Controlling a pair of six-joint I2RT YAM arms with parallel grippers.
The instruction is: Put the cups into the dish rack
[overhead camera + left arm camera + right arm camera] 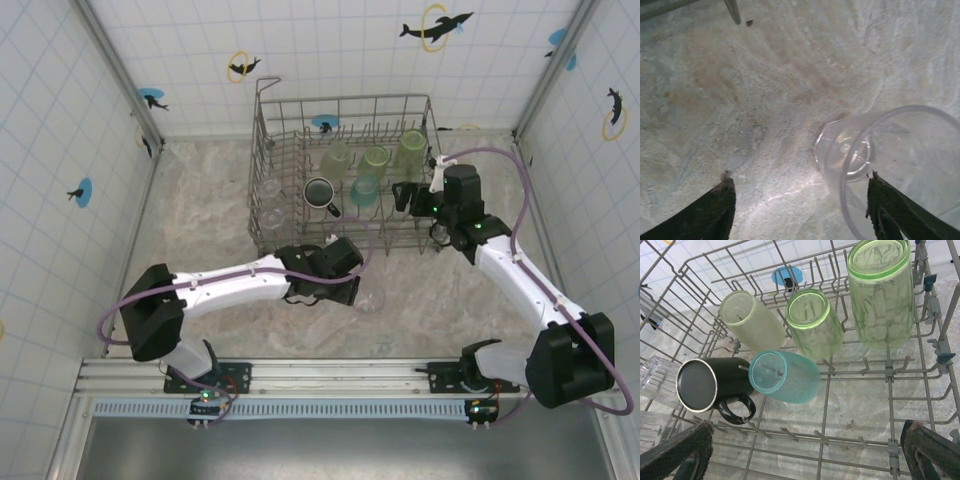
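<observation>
A beige marbled tabletop (200,220) sits between white tiled walls (60,120) bearing dolphin stickers (437,25).

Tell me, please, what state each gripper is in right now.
Left gripper: open, beside the clear cup, not gripping it.
Right gripper: open, holding nothing, above the rack.

The grey wire rack (345,103) has tall grid sides, and along its far row a pale cup (752,326), a green cup (815,322) and a tall green cup (881,292) lean on the tines. Nearer in the rack lie a teal cup (785,376) and, just beside it, a black mug (712,384) with its handle toward the near side; two clear cups (657,380) sit by the rack's left wall. A loose clear cup (890,165) rests on the table just outside the rack's near side.
</observation>
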